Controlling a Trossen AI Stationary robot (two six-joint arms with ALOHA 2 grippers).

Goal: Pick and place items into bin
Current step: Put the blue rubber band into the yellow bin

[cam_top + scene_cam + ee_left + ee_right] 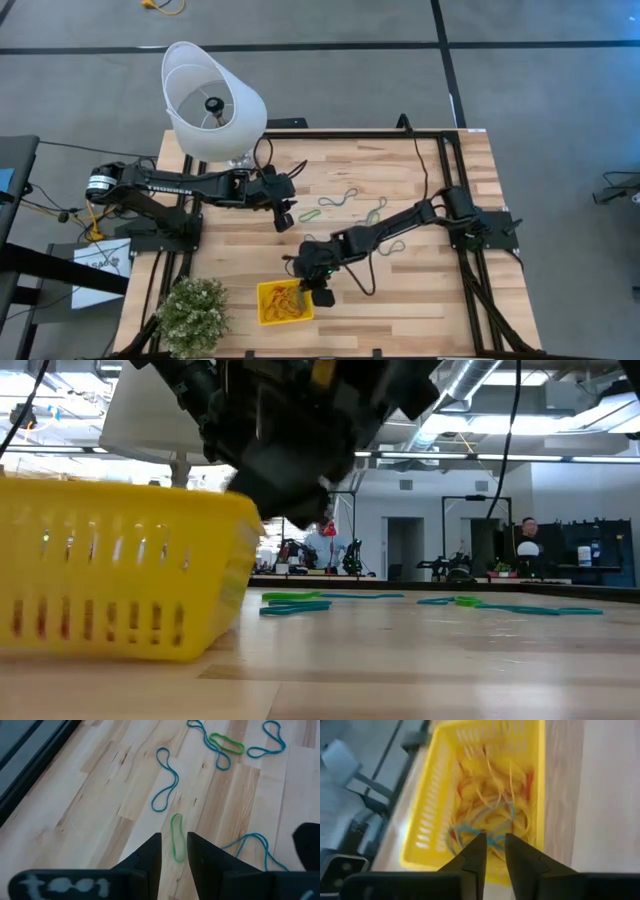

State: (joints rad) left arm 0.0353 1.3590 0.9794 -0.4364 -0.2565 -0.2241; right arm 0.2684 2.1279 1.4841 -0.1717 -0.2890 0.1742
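Here, bin [470,795] (band-filled) sits directly under right pincer [494,851].

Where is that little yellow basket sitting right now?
In the high view the yellow basket sits near the table's front edge, just right of the potted plant, with the right gripper hanging over its right rim.

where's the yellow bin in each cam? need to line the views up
High view: the yellow bin sits near the table's front edge, between the potted plant and the right gripper.
Low view: bin fills the left side, close to the lens.
Left wrist view: not in it; only loose bands on wood.
Right wrist view: bin fills the centre, bands piled inside.
Shared landmark: the right gripper, which hangs over the bin in high, low and right wrist views.
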